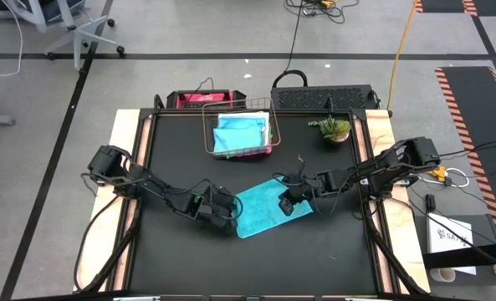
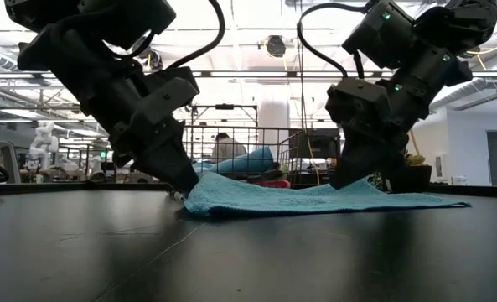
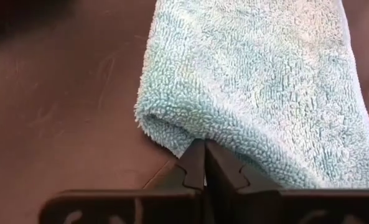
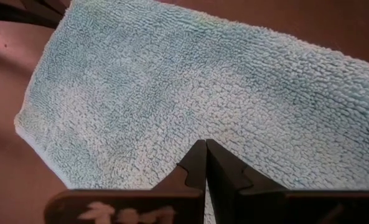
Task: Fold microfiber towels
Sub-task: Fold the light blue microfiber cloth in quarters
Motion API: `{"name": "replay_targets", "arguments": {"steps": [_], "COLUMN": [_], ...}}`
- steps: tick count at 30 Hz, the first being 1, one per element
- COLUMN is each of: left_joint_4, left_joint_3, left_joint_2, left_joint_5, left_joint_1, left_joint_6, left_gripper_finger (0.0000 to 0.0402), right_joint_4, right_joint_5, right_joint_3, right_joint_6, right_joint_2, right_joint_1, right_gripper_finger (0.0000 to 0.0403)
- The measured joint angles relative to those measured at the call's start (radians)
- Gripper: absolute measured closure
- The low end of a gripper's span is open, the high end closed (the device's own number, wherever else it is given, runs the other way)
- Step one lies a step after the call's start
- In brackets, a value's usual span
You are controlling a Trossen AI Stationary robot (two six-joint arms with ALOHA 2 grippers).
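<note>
Your left gripper (image 1: pixel 229 216) is clamped on the turquoise towel's (image 1: pixel 268 208) near-left edge, mid-table. Your right gripper (image 1: pixel 288 203) pinches its right side. Beyond the towel, the basket (image 1: pixel 237 147) holds more folded towels (image 1: pixel 239 132).

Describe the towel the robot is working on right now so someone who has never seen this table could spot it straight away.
On the black table, look to the front centre, below the copper wire basket. There a turquoise towel lies flat and folded over, with the left gripper shut on its left edge and the right gripper shut on its right part. The other turquoise towel sits inside the basket.
</note>
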Motion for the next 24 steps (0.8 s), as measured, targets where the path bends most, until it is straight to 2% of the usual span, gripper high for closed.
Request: {"name": "replay_targets", "arguments": {"steps": [12,21,24], "left_joint_4": [0.000,-0.050,-0.124], "left_joint_3": [0.000,0.000,0.000], "left_joint_2": [0.000,-0.016,-0.054], "left_joint_5": [0.002,0.203,0.211], "left_joint_1": [-0.001,-0.028,-0.058], "left_joint_6": [-0.017,-0.028,-0.059], "left_gripper_finger": [0.0397,0.0400,0.0400], "right_joint_4": [0.006,0.008,0.010], "right_joint_5": [0.002,0.004,0.003], "right_joint_3": [-0.070,-0.108,-0.109], "right_joint_6": [0.040,0.052,0.053], "right_joint_2": [-0.002,-0.003,-0.002], "right_joint_1": [0.000,0.000,0.000], "right_gripper_finger": [0.0403,0.0403,0.0403]}}
